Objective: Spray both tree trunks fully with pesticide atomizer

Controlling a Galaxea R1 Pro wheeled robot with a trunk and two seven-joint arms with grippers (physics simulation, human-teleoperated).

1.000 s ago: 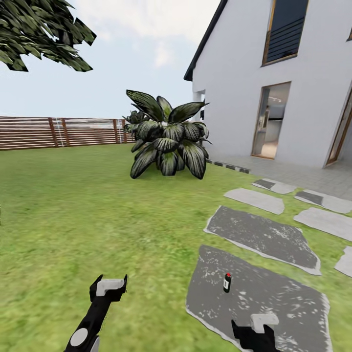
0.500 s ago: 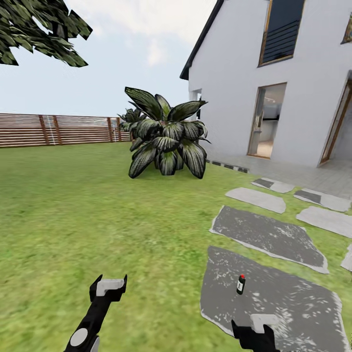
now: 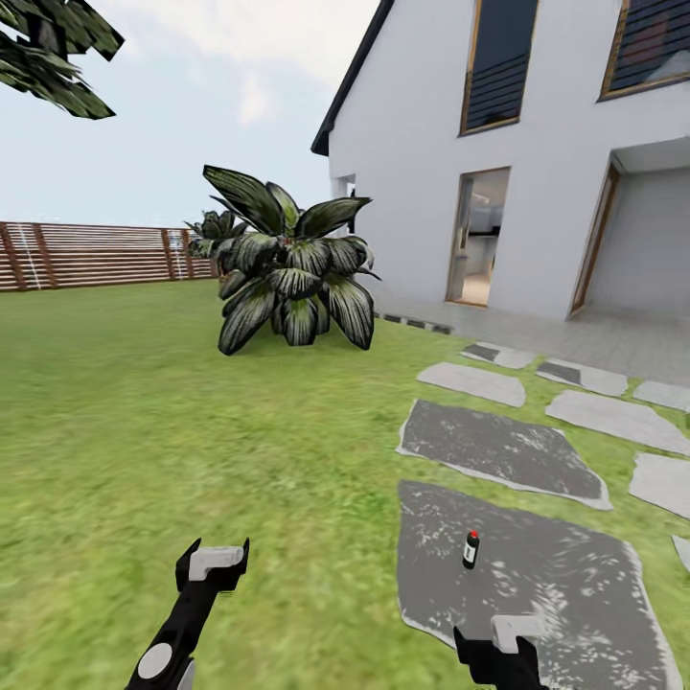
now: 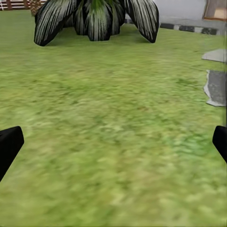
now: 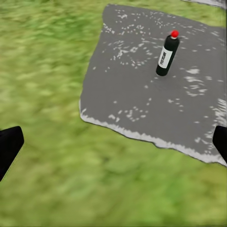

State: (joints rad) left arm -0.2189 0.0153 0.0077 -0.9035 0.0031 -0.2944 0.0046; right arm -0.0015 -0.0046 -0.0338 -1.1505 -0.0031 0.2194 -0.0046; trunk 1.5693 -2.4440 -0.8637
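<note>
Black casing, pale grey top plate: left gripper point(image 3: 213, 563) low over the lawn point(image 3: 172, 431), fingers spread wide, nothing between them. Same spread confirmed in the left wrist view, dark fingertips point(image 4: 9, 146) at opposite edges with bare grass between. Right gripper point(image 3: 505, 644) at the near edge of the nearest paving slab point(image 3: 556, 613); fingertips point(image 5: 8, 145) likewise far apart in the right wrist view, nothing held.

Pesticide atomizer point(image 3: 471, 549): small dark bottle, red cap, pale label down the side. Upright on the nearest slab, toward its left edge and far half, just beyond the right gripper and untouched. Also seen in the right wrist view point(image 5: 167, 54), standing slightly tilted in frame on the speckled grey stone.

Beyond: further grey stepping slabs point(image 3: 498, 446) leading right toward a paved terrace. Mid-distance: broad-leaved dark shrub point(image 3: 287, 273) on the grass. Behind it, white house point(image 3: 537, 144) with tall doorways and upper windows. Far left: brown slatted fence point(image 3: 96, 254). Top left corner: blocky green tree foliage point(image 3: 48, 53).

Compared with half a second ago: whole view swung to the right, more house wall in frame, shrub and fence displaced left. Grippers unchanged in frame position. Atomizer at nearly the same spot in frame.
</note>
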